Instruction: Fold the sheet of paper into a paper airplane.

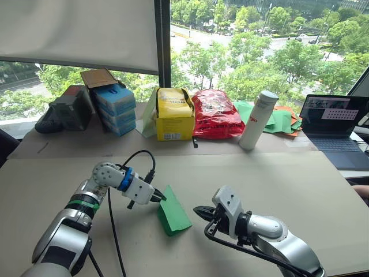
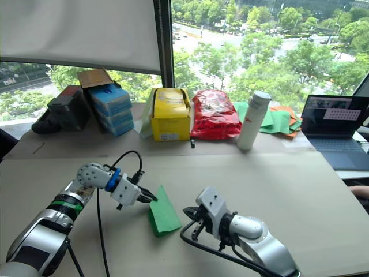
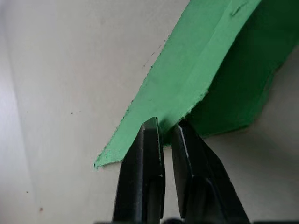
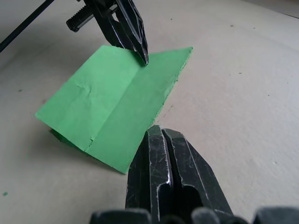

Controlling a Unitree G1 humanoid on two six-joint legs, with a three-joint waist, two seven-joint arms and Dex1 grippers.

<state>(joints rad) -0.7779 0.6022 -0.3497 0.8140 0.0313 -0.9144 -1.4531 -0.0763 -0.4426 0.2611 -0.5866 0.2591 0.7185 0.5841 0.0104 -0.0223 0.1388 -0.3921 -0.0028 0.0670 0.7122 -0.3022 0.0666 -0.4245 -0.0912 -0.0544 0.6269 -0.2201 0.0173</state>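
Green and folded, the sheet of paper [image 1: 173, 211] sits on the tan table [image 1: 277, 179], between the two arms. It has a crease down the middle, and one side is lifted up a little off the table.

The left gripper [image 1: 159, 198] pinches the edge of the paper. Its two black fingers [image 3: 145, 154] are squeezed close, with the thin paper edge caught between them.

The right gripper [image 1: 200, 212] is near the paper but not touching it. Its fingers are pressed together and hold nothing.

At the back of the table stand a yellow box [image 1: 174, 113], a red bag [image 1: 216, 113], a white bottle [image 1: 258, 120], and a pile of green and orange papers [image 1: 282, 121]. A laptop [image 1: 335, 130] is open at the right side.
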